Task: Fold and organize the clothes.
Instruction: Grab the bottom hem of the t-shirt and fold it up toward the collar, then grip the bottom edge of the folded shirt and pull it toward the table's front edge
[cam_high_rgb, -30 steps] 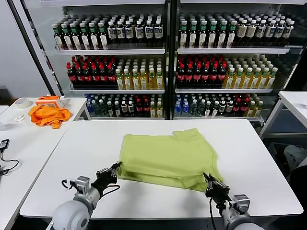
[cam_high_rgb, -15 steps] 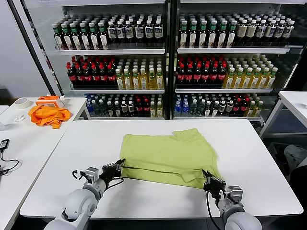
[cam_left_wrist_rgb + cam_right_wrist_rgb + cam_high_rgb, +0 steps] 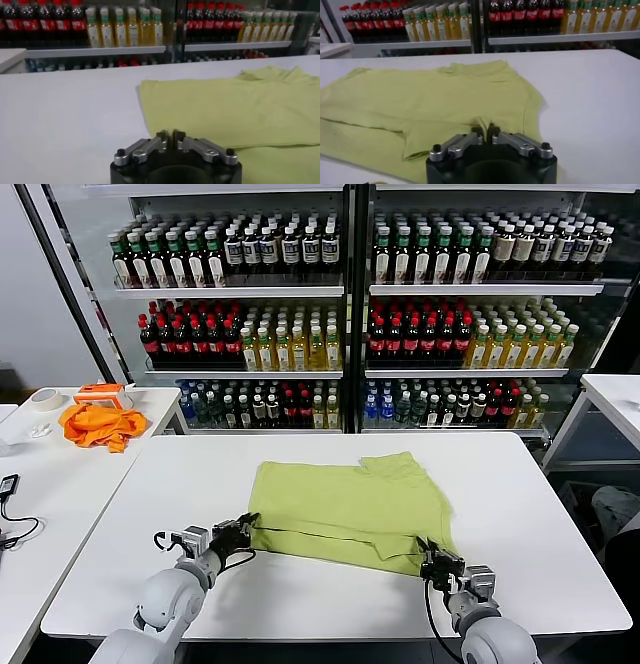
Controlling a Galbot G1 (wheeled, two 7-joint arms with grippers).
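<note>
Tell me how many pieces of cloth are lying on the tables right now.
2: the yellow-green T-shirt lies on the centre table, and an orange cloth sits bunched on the side table to the robot's left. None looks hidden.

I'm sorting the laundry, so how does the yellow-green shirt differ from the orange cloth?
The yellow-green T-shirt lies flat and partly folded on the front table; the orange cloth sits crumpled in a heap on the side table. The shirt has the left gripper and right gripper at its near edge; the cloth has neither.
</note>
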